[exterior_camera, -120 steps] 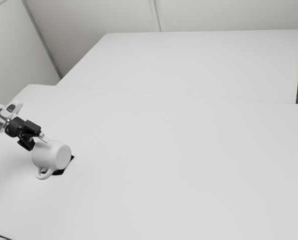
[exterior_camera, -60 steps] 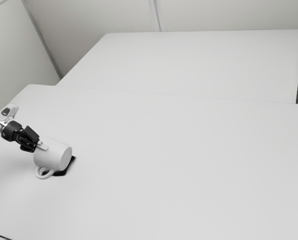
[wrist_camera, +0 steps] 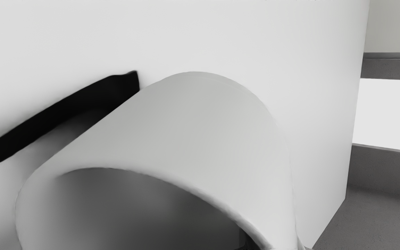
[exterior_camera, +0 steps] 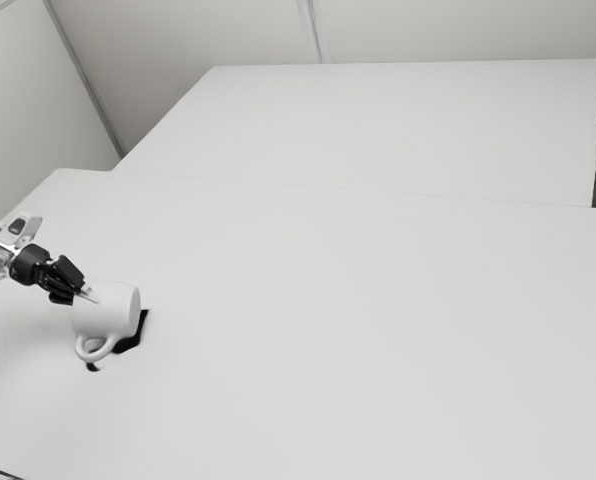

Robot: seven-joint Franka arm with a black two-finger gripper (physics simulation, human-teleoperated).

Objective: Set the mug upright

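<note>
Stretching across the exterior view, a white table [exterior_camera: 358, 330] meets a second white tabletop [exterior_camera: 408, 130] along a thin seam, with pale wall panels [exterior_camera: 198, 30] behind. A thin dark cable [exterior_camera: 0, 471] crosses the corner nearest the camera at the exterior view's left. The wrist view shows grey floor [wrist_camera: 370, 222] past the table's edge.

The plain white mug [exterior_camera: 106, 310] is on its side at the exterior view's left, not upright. Its mouth faces the hand, its base the exterior view's right, and its handle hangs on the lower side. A black patch [exterior_camera: 131, 335] lies on the table beside and under it; whether the mug touches the table, I cannot tell.

The gripper [exterior_camera: 86, 293] is closed on the mug's wall at the rim, one finger inside the mouth and the other outside.
</note>
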